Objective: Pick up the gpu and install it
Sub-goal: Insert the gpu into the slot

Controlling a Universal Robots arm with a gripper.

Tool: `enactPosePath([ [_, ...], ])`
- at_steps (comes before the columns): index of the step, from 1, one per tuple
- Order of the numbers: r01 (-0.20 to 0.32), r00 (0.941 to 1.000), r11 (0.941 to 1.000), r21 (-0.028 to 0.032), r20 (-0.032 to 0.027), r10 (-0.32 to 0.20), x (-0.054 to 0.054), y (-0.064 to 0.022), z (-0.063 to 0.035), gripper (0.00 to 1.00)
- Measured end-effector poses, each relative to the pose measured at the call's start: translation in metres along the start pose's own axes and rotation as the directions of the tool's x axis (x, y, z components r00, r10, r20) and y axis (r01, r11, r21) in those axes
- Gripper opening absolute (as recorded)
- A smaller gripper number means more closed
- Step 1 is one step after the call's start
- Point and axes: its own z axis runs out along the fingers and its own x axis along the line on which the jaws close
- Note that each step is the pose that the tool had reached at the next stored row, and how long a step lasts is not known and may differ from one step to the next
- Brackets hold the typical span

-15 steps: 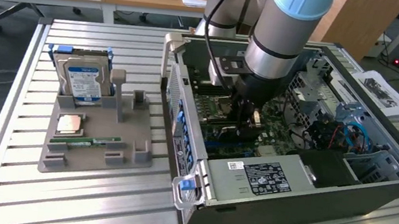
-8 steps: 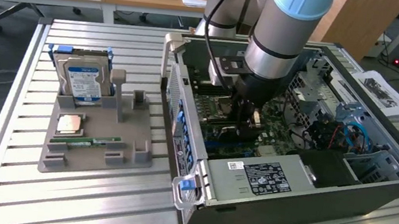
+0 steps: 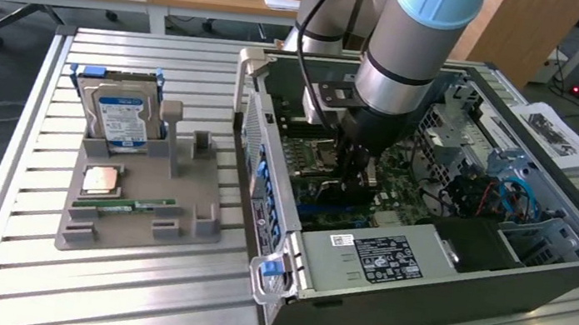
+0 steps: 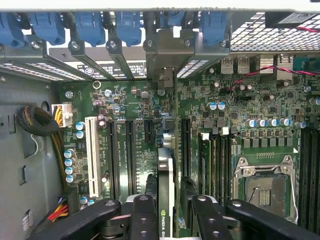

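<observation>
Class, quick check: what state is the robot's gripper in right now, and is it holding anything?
Gripper: fingers closed on the gpu, held on edge over the motherboard inside the computer case.

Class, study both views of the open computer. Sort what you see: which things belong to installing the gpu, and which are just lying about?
Belongs to the job:
- gpu, standing on edge over the motherboard
- end effector, fingers either side of the gpu
- open computer case

Just lying about:
- hard drive upright in the grey holder
- memory stick on that holder
- papers

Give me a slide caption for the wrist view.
Gripper straddling the gpu, edge-on over the motherboard slots inside the open computer case.
</observation>
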Motion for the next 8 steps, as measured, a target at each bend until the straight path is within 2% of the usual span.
enactPosePath([
  [6,0.0,1.0,1.0,0.0,0.0,0.0,0.0,0.0,0.0,0.33],
  [8,0.0,1.0,1.0,-0.0001,-0.0004,0.0,0.0001,0.0,-0.0001,0.26],
])
